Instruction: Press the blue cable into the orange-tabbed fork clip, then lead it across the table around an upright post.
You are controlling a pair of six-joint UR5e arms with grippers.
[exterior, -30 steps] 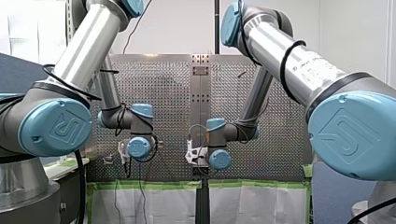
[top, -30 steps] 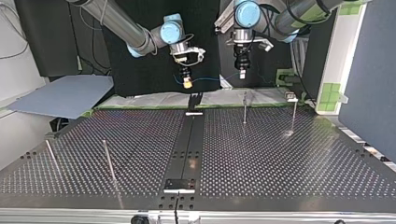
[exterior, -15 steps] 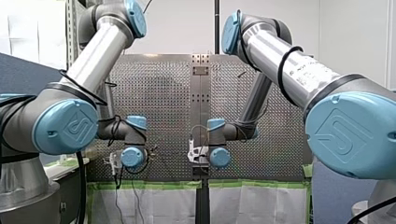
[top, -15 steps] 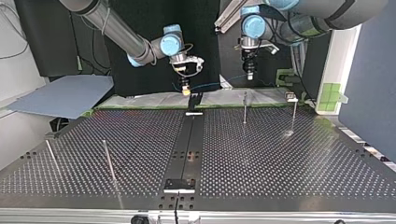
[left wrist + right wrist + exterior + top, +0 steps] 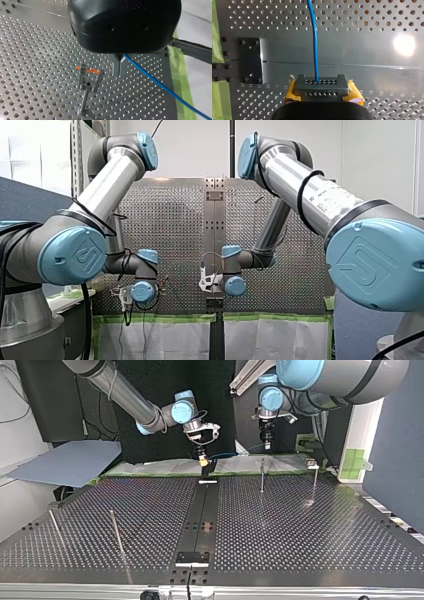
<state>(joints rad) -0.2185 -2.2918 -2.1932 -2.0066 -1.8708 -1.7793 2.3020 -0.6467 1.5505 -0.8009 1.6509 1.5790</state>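
The blue cable [image 5: 160,85] runs out from between the tips of my left gripper [image 5: 119,67], which is shut on it. Beside those fingers the orange-tabbed fork clip [image 5: 89,78] stands upright on its thin post, with nothing in the fork. In the right wrist view my right gripper [image 5: 321,86], with yellow pads, is shut on the same blue cable [image 5: 314,37], which leads straight ahead over the plate. In the top view my right gripper [image 5: 202,460] hangs over the table's far edge, my left gripper [image 5: 267,442] is to its right, and the cable [image 5: 235,452] sags between them.
Two thin posts [image 5: 261,475] [image 5: 315,480] stand at the far right of the perforated table [image 5: 300,530] in the top view. Two more posts [image 5: 117,532] [image 5: 55,527] lean at the near left. A dark centre strip [image 5: 200,515] runs down the table's middle.
In the top view my right gripper has come down and slightly right toward the table's far edge. My left gripper shifted right and a little lower. Both stay shut on the cable.
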